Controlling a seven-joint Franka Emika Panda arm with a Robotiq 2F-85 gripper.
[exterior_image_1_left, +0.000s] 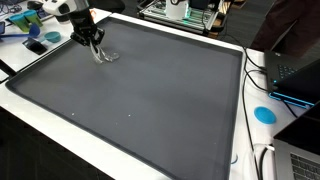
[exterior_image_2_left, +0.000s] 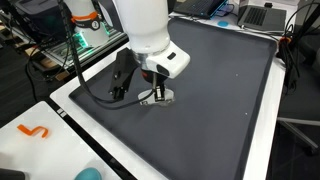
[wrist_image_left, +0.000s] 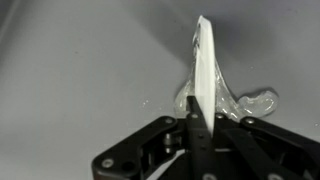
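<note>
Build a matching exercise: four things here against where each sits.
1 thin white flat strip
2 clear slime
3 round blue disc
4 orange curly piece

A on the dark grey mat under the tool
B white table, beside a laptop
C between the tool's fingers
D white table, near the tool's end of the mat

Pairs: 1-C, 2-A, 3-B, 4-D

plastic (wrist_image_left: 203, 70) in claw (wrist_image_left: 197, 120), resting on mat (exterior_image_1_left: 150, 100)
</note>
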